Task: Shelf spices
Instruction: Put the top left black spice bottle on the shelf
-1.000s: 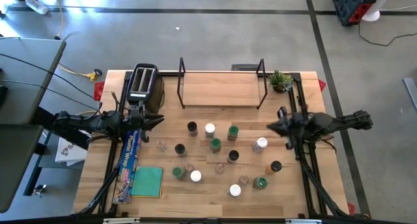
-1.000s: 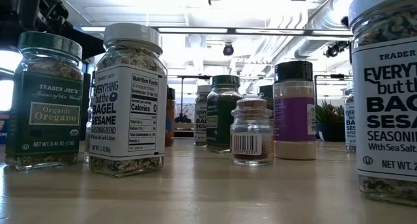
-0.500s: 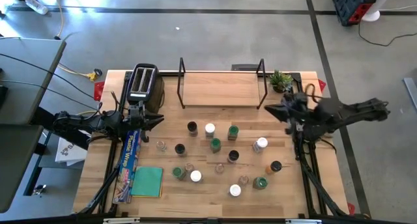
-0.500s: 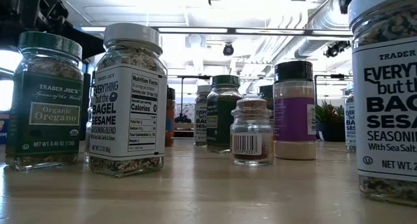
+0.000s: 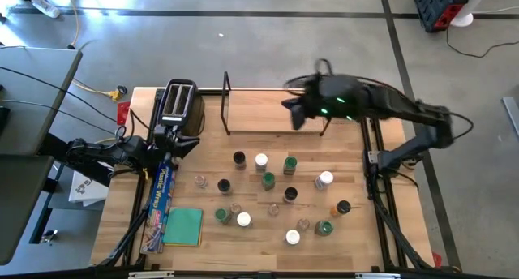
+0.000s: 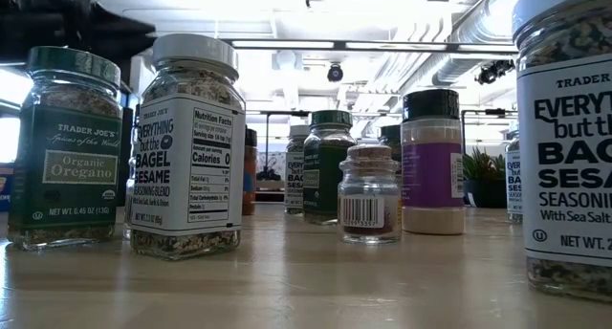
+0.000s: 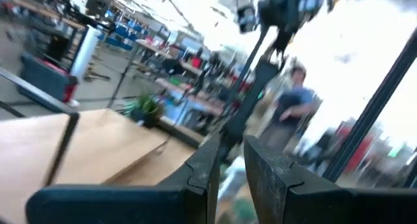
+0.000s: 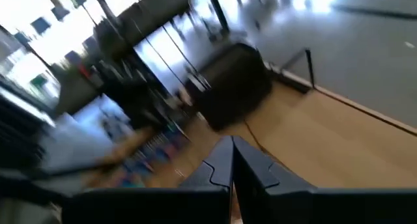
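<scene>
Several spices stand scattered on the wooden table, among them a white-lidded jar, a green-lidded jar and, close in the low view, an oregano jar and a bagel-sesame jar. The shelf stands at the far edge, its light board bare. My right gripper hangs high over the shelf's right half, shut and holding nothing. My left gripper stays at the table's left beside the toaster, with a narrow gap between its fingers and nothing in it.
A black-and-silver toaster stands at the far left. A plastic wrap box and a green cloth lie along the left edge. A small plant sits right of the shelf. A person stands in the room beyond the table.
My right gripper has risen fast from the table's right edge and swung toward the far edge and left, now high over the shelf, still shut. My left gripper has tipped upward a little and rolled in place. No jar has moved.
</scene>
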Robot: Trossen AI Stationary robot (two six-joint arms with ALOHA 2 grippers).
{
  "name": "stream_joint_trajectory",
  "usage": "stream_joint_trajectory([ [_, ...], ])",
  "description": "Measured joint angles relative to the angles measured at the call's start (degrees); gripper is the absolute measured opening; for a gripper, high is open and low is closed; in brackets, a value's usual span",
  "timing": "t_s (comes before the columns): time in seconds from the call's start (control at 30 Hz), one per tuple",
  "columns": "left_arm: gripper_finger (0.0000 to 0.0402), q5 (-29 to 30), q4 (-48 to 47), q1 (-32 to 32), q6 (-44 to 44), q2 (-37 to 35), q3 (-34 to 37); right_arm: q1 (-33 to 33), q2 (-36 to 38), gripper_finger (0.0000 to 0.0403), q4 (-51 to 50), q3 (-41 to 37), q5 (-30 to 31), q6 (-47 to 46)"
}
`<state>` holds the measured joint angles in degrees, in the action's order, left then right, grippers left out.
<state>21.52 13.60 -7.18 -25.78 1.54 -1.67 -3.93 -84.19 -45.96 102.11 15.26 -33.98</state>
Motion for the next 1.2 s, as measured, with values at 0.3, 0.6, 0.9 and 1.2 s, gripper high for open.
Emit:
stream_joint_trajectory([
  [0.3, 0.0065, -0.65, 5.76, 0.02, -15.21, 0.01, 0.0, -4.0, -24.13, 0.0011, -18.25, 27.64, -19.1, 11.04],
  [0.6, 0.0065, -8.06, 7.33, 0.0, -25.12, -0.09, -0.02, -1.27, -38.76, 0.016, -16.77, 30.22, -27.35, 23.79],
  [0.9, 0.0065, -10.51, 7.22, 0.0, -25.14, -0.09, -0.02, 2.05, -48.55, 0.0339, -15.94, 30.18, -18.7, 29.25],
  [1.2, 0.0065, -10.51, 7.22, 0.02, -25.16, -0.09, -0.02, 2.07, -53.96, 0.0364, -15.54, 30.13, -16.14, 25.55],
])
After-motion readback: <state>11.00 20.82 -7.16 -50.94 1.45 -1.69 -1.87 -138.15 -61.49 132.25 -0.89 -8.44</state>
